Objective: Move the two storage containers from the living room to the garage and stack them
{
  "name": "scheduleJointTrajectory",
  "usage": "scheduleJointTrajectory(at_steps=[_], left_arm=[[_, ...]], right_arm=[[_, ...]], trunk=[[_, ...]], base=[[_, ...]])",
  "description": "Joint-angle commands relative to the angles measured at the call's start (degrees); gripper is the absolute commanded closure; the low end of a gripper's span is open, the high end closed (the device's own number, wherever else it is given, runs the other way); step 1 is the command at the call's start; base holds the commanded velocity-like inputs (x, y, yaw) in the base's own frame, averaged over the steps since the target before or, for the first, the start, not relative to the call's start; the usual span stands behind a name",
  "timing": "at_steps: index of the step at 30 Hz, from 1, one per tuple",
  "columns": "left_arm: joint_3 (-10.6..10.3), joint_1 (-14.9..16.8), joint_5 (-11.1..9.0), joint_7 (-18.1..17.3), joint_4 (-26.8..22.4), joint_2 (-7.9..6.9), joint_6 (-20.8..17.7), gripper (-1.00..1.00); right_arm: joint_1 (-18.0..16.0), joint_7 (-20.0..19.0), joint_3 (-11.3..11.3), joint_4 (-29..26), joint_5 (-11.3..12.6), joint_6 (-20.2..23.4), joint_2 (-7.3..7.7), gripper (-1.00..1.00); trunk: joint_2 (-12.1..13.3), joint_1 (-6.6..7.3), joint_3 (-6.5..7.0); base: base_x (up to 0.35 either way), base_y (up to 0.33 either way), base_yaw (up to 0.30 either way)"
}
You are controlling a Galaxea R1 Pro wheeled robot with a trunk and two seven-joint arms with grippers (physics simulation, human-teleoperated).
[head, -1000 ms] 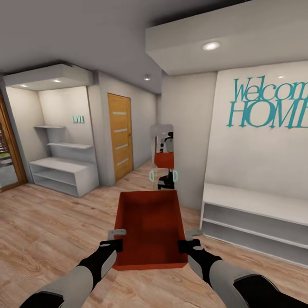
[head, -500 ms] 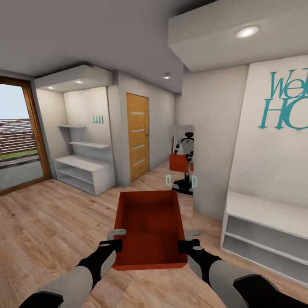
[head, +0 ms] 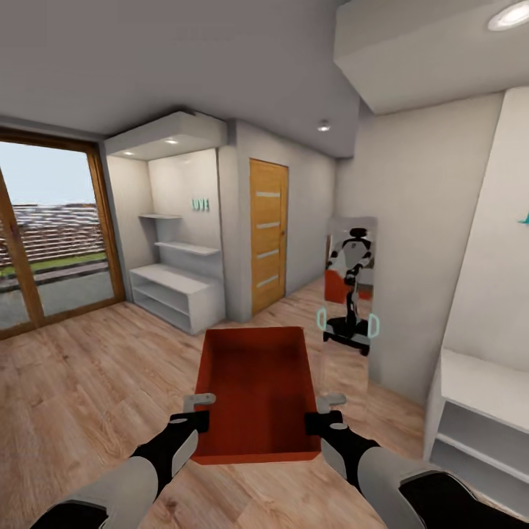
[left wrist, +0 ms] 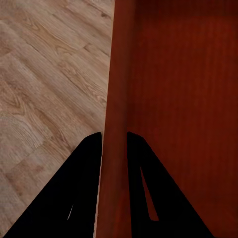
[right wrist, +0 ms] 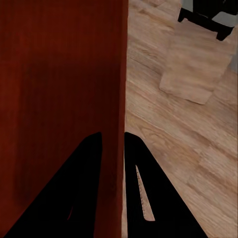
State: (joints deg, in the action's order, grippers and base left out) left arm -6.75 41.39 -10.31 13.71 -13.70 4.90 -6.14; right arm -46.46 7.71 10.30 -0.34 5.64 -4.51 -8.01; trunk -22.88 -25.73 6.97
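The red box (head: pixel 257 393) is held in the air in front of the robot — left tool (head: pixel 198 411) and right tool (head: pixel 323 413) each clamped on a side wall, above wood floor (head: pixel 88 382).

This is a home's entry hall. It has a wood-plank floor (head: pixel 81 382), white built-in shelves (head: pixel 180 283), a wooden door (head: pixel 268 235), a standing mirror (head: pixel 349 294) and glass patio doors (head: pixel 51 235).
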Motion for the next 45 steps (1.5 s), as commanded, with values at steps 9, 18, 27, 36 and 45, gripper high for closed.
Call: scheduleJointTrajectory(at_steps=[9,18,27,36,45], left_arm=[[0.6,0.0,-0.1,5.0,0.0,-0.06,-0.5,1.00],[0.6,0.0,-0.1,5.0,0.0,-0.06,-0.5,1.00],[0.6,0.0,-0.1,5.0,0.0,-0.06,-0.4,1.00],[0.6,0.0,-0.1,5.0,0.0,-0.06,-0.4,1.00],[0.6,0.0,-0.1,5.0,0.0,-0.06,-0.4,1.00]], right_arm=[[0.0,1.2,-1.0,-0.1,0.5,-0.3,1.06,1.00],[0.0,1.2,-1.0,-0.1,0.5,-0.3,1.06,1.00],[0.0,1.1,-1.0,-0.1,0.5,-0.3,1.06,1.00],[0.0,1.2,-1.0,-0.2,0.5,-0.4,1.06,1.00],[0.0,1.3,-1.1,-0.2,0.5,-0.4,0.98,1.00]], trunk=[[0.0,-0.05,-0.02],[0.0,-0.05,-0.02],[0.0,-0.05,-0.02],[0.0,-0.05,-0.02],[0.0,-0.05,-0.02]], base=[[0.323,0.000,0.268],[0.323,0.000,0.176],[0.323,0.000,0.002],[0.323,0.000,0.000],[0.323,0.000,0.000]])
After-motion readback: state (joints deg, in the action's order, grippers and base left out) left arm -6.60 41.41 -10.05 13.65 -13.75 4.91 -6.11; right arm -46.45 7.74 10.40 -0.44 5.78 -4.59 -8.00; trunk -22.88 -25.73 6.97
